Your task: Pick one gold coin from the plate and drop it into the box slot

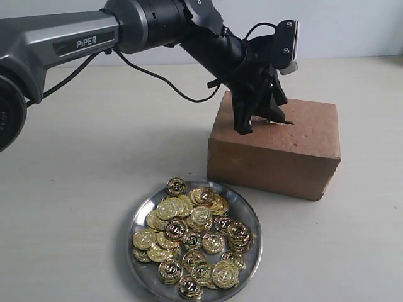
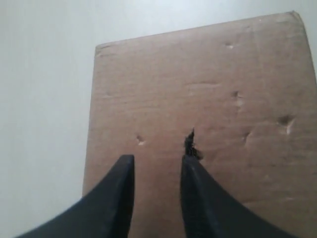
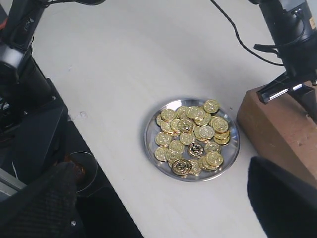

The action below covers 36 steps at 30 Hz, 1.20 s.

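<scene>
The plate lies closest, on the pale surface, heaped with gold coins. Just behind it, and apart from it, stands the brown box. The left arm reaches across to the box top, where the left tool hangs released, its two dark fingers parted with only cardboard showing between them. The box slot sits right at the tip of one finger. The right tool is spread wide above the surface, gripping nothing, with the plate below it.
</scene>
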Tool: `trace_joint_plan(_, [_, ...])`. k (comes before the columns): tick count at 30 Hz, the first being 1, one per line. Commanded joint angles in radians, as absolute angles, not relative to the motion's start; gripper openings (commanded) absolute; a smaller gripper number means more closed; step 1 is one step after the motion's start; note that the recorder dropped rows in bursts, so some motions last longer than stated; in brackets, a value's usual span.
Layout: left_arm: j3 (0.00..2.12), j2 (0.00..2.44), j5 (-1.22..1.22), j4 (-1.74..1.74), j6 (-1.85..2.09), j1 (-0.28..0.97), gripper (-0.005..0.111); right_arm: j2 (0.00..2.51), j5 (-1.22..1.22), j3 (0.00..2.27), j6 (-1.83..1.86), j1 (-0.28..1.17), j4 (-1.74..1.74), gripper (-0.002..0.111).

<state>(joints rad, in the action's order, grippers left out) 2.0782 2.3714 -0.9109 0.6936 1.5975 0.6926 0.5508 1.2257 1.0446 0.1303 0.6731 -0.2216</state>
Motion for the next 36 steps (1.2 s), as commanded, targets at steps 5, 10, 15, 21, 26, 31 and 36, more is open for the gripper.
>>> trace_joint_plan(5, [2.082,2.209,-1.080,0.782,1.551,0.708,0.000,0.548,1.221,1.046,0.139,0.675,-0.132,0.088])
trace_joint_plan(10, [2.082,2.156,-1.213,0.757,1.364,0.727,0.000,0.548,1.221,1.036,0.083,0.675,0.084,0.088])
trace_joint_plan(15, [2.001,2.081,-1.221,0.708,1.307,0.762,0.000,0.538,1.221,1.001,0.038,0.675,0.244,0.088])
trace_joint_plan(21, [1.784,1.928,-1.203,0.686,1.296,0.791,0.000,0.454,1.167,0.890,0.033,0.675,0.261,0.088])
trace_joint_plan(26, [1.540,1.743,-1.094,0.693,1.298,0.803,0.000,0.338,0.961,0.764,0.027,0.675,0.264,0.088])
trace_joint_plan(31, [1.285,1.521,-0.930,0.778,1.329,0.803,0.000,0.234,0.688,0.633,-0.033,0.675,0.270,0.088])
trace_joint_plan(36, [1.015,1.304,-0.741,0.942,1.440,0.803,0.000,0.205,0.493,0.501,-0.056,0.675,0.284,0.088])
